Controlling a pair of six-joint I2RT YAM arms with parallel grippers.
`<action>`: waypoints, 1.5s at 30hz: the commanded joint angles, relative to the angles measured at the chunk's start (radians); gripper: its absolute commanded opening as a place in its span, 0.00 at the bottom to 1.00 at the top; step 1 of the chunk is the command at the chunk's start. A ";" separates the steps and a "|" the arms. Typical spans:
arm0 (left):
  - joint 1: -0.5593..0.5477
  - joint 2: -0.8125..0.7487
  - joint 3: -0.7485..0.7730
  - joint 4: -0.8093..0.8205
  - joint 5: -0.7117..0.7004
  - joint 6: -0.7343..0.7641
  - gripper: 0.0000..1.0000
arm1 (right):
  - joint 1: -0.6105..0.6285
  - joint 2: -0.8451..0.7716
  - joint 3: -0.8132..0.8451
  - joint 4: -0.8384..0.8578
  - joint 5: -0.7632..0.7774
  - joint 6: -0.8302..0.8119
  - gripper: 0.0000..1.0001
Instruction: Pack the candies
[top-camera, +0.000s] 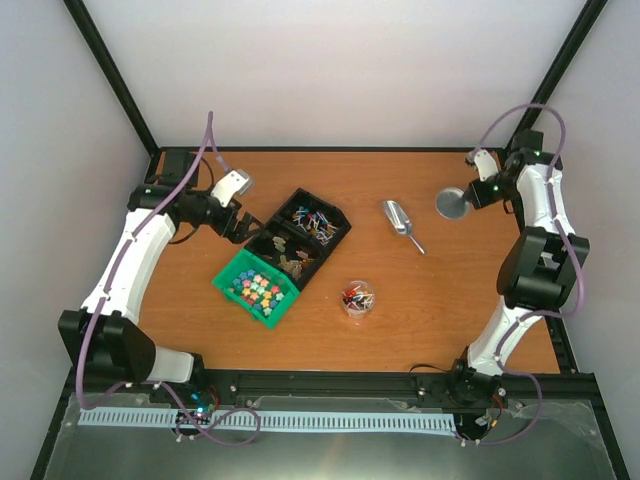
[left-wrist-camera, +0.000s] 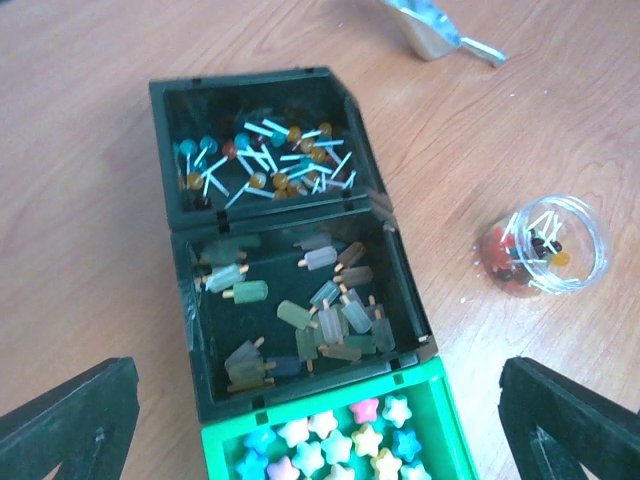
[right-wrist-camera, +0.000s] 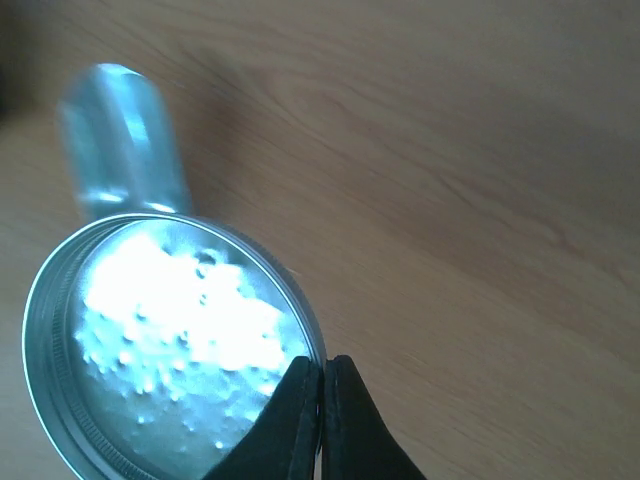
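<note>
The candies (left-wrist-camera: 265, 165), tiny lollipop-like sweets in red, blue, white and brown, fill the far compartment of a black tray (top-camera: 335, 215). Some more lie in a small clear jar (top-camera: 357, 297), open at the top, also in the left wrist view (left-wrist-camera: 545, 245). A metal scoop (top-camera: 400, 222) lies empty on the table. My left gripper (top-camera: 238, 228) is open and empty, hovering at the tray's left side (left-wrist-camera: 320, 440). My right gripper (top-camera: 470, 197) is shut on the rim of a round metal lid (right-wrist-camera: 170, 350), held above the table at the far right (top-camera: 453, 203).
The black tray's near compartment holds popsicle-shaped sweets (left-wrist-camera: 320, 315). A green tray (top-camera: 225, 275) with pastel star sweets (left-wrist-camera: 340, 445) adjoins it. The scoop shows blurred behind the lid (right-wrist-camera: 125, 140). Black frame posts rise at the table's back corners.
</note>
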 joint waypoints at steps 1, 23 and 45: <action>-0.075 -0.032 0.087 -0.067 -0.026 0.110 1.00 | 0.059 -0.087 0.039 -0.184 -0.225 -0.034 0.03; -0.812 -0.190 -0.036 0.167 -0.521 0.729 0.95 | 0.567 -0.250 -0.178 -0.238 -0.551 -0.040 0.03; -0.926 -0.083 -0.048 0.243 -0.512 0.766 0.47 | 0.733 -0.198 -0.219 -0.326 -0.644 -0.143 0.03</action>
